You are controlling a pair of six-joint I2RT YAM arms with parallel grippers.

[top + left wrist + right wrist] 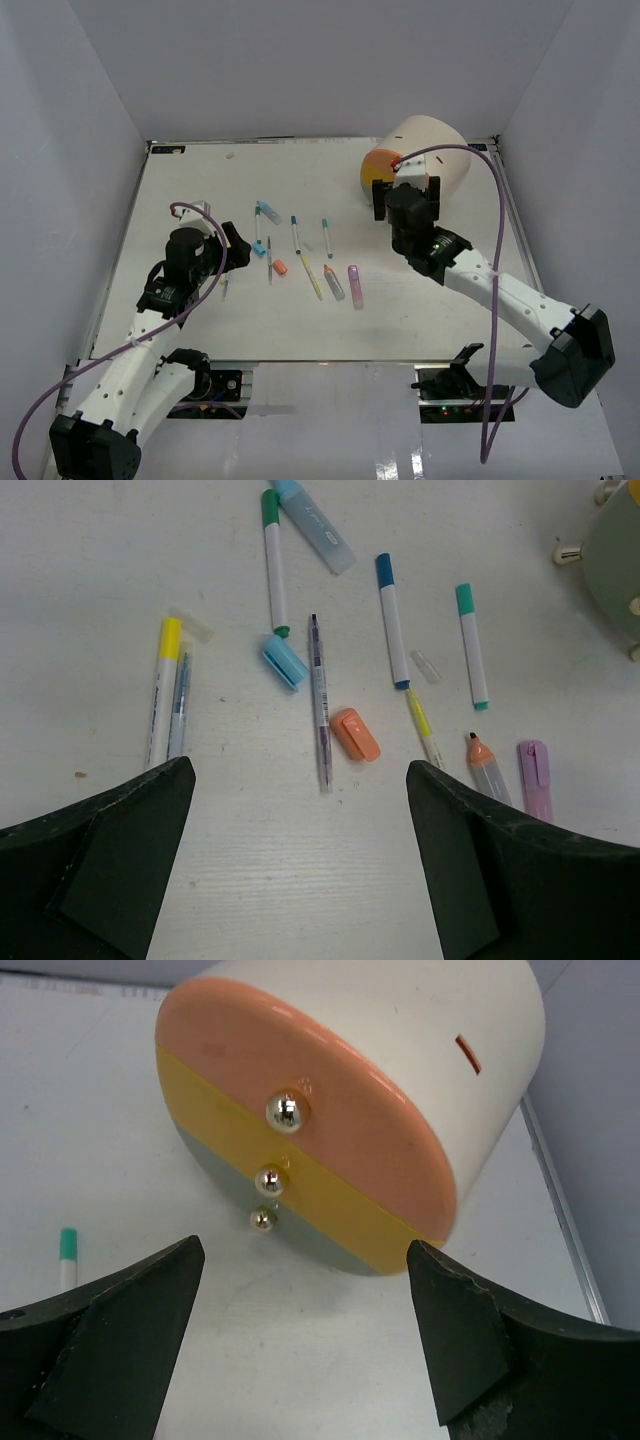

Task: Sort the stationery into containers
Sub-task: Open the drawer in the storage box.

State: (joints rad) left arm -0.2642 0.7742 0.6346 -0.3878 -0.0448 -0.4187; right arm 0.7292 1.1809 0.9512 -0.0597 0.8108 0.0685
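Pens (319, 702) lie scattered below the spread left gripper (300, 772); right gripper (305, 1252) gapes before orange-yellow-grey drawers (335, 1195).

Pens (300, 262) on table (200, 185) centre, cylinder (432, 142) behind, right

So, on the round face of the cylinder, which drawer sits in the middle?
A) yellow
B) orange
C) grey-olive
A: in the right wrist view the yellow drawer lies between the orange drawer above and the grey-olive drawer below.
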